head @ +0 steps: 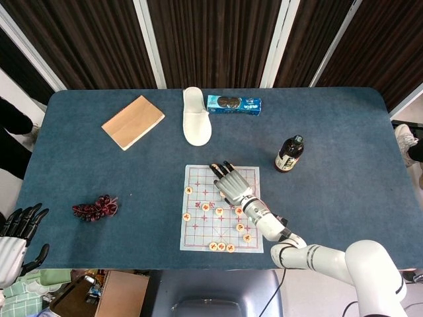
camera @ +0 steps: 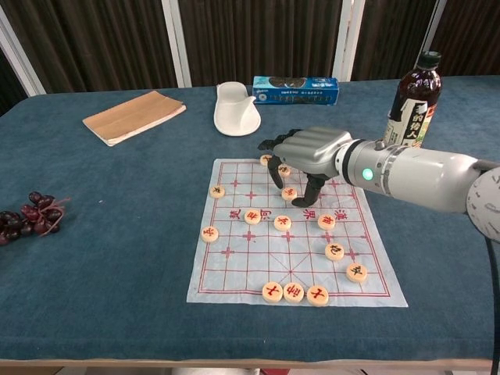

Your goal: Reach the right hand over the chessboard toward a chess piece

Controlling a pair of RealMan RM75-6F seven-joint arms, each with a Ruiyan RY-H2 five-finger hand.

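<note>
Dark curtains with white posts back the blue cloth-covered surface (head: 344, 132). On it, the right hand (camera: 306, 151) rests on the far part of the white paper chessboard (camera: 258, 258), fingers (camera: 275, 168) curled downward, holding nothing; the left hand (head: 14, 232) hangs off the front-left corner, fingers spread.

Materials and surface finishes

A matt blue cloth is covering the table (camera: 117, 258). The chessboard (camera: 258, 266) is lying as a thin, pale, paper-like sheet printed with red lines. The chess pieces (camera: 294, 292) are showing smooth, light wood-coloured faces. The right hand (camera: 308, 150) is presenting a brushed silver metallic shell with matt black fingers (camera: 275, 173). The bottle (camera: 409, 108) is looking dark and glossy, the slipper (camera: 236, 114) smooth white.
</note>
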